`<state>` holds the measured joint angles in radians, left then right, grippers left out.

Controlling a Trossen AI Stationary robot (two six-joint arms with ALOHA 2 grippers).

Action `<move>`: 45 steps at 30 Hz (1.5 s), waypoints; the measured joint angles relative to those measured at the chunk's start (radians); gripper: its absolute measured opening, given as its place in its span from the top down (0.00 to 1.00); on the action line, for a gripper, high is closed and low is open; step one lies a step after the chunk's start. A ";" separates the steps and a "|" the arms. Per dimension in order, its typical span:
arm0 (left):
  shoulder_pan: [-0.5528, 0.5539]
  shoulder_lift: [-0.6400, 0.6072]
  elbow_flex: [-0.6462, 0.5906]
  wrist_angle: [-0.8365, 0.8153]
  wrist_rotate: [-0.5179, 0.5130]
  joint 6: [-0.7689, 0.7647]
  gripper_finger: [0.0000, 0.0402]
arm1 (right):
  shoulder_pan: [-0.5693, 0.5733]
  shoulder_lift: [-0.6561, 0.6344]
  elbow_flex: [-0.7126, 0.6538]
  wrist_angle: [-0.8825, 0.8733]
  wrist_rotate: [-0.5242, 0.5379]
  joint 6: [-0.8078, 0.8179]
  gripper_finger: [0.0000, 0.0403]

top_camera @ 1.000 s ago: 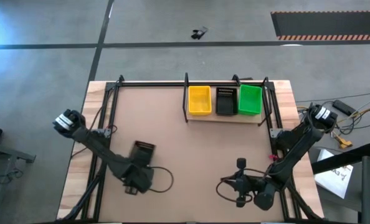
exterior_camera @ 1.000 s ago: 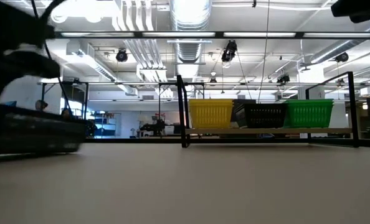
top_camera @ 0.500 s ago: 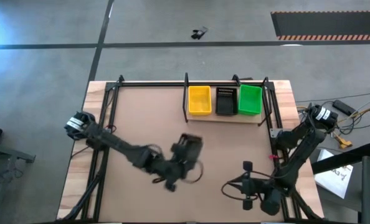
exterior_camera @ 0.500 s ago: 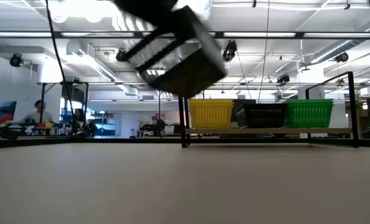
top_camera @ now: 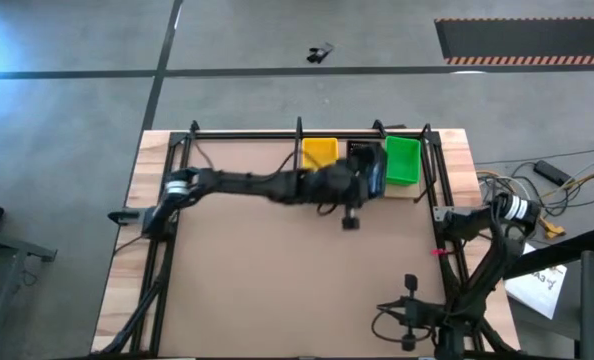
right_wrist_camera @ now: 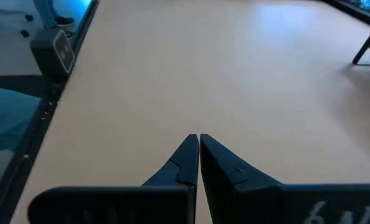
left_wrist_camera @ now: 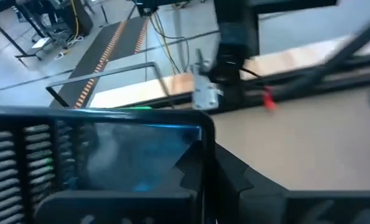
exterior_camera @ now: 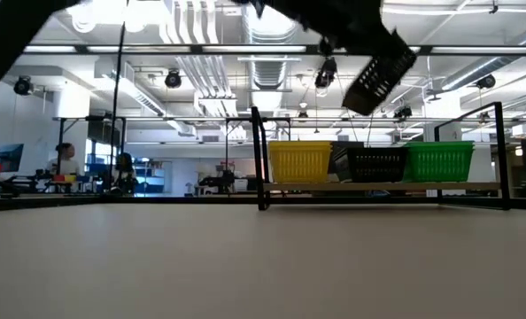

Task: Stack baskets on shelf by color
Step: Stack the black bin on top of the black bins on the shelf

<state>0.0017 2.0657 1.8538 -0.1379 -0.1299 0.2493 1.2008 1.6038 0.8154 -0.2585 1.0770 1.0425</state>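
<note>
Nothing on your tabletop (top_camera: 277, 260) carries readable writing. Left pincer (exterior_camera: 356, 44) seemingly grips a black basket (exterior_camera: 380, 77) above the shelf (exterior_camera: 382, 187); right pincer (right_wrist_camera: 199, 149) rests closed, empty.

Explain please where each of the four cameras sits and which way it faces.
High view: above, looking down; both arms, the shelf.
Low view: at table height, facing the shelf; the left arm carries a black basket above it.
Left wrist view: on the left arm; the left gripper holds the basket.
Right wrist view: on the right arm; the right gripper, shut, over bare table.
High and low views share the shelf.
</note>
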 joint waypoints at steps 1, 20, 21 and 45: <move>0.024 0.032 0.036 0.001 0.021 -0.001 1.00 | -0.001 0.016 0.004 0.001 -0.001 0.012 0.98; 0.141 0.200 0.146 0.043 -0.017 0.077 1.00 | 0.001 0.121 0.128 0.000 0.006 -0.100 0.98; 0.143 0.200 0.140 0.058 -0.018 0.085 1.00 | 0.001 0.121 0.131 0.002 0.008 -0.104 0.98; 0.170 0.227 0.120 0.028 -0.002 0.076 0.87 | 0.001 0.121 0.130 0.001 0.024 -0.111 0.98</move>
<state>0.1714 2.2931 1.9739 -0.1101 -0.1318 0.3253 1.2022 1.7245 0.9459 -0.2577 1.1011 0.9314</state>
